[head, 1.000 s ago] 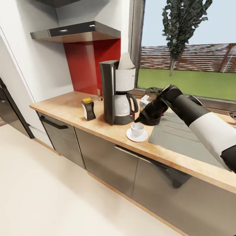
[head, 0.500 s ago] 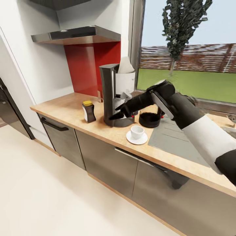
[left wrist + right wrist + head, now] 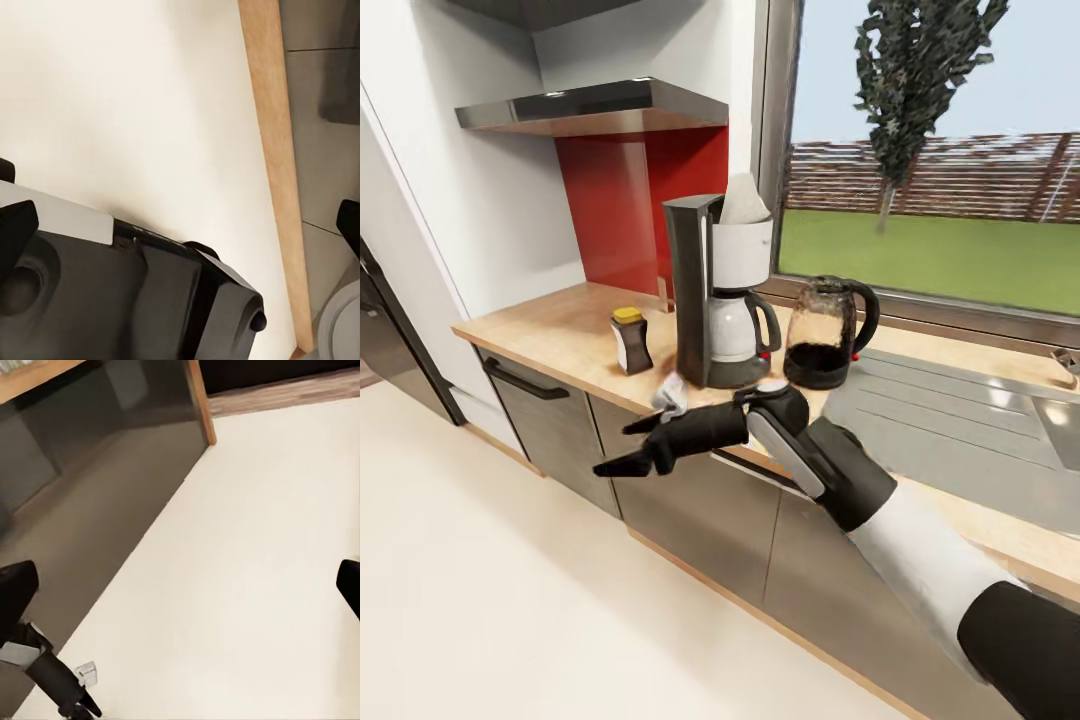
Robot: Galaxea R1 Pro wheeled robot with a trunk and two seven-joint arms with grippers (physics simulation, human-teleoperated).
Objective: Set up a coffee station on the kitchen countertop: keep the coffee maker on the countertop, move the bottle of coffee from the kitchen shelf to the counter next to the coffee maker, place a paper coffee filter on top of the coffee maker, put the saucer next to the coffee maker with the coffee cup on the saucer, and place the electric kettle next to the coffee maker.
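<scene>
- right gripper point(image 3: 625, 447) seen with fingers apart, empty, off the kitchen countertop point(image 3: 560, 335) on its near side
- coffee cup point(image 3: 671, 395) and saucer hidden behind the right arm in the head view

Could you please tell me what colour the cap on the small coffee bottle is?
Yellow, on the small dark white-labelled coffee bottle; clearest in the head view.
</scene>
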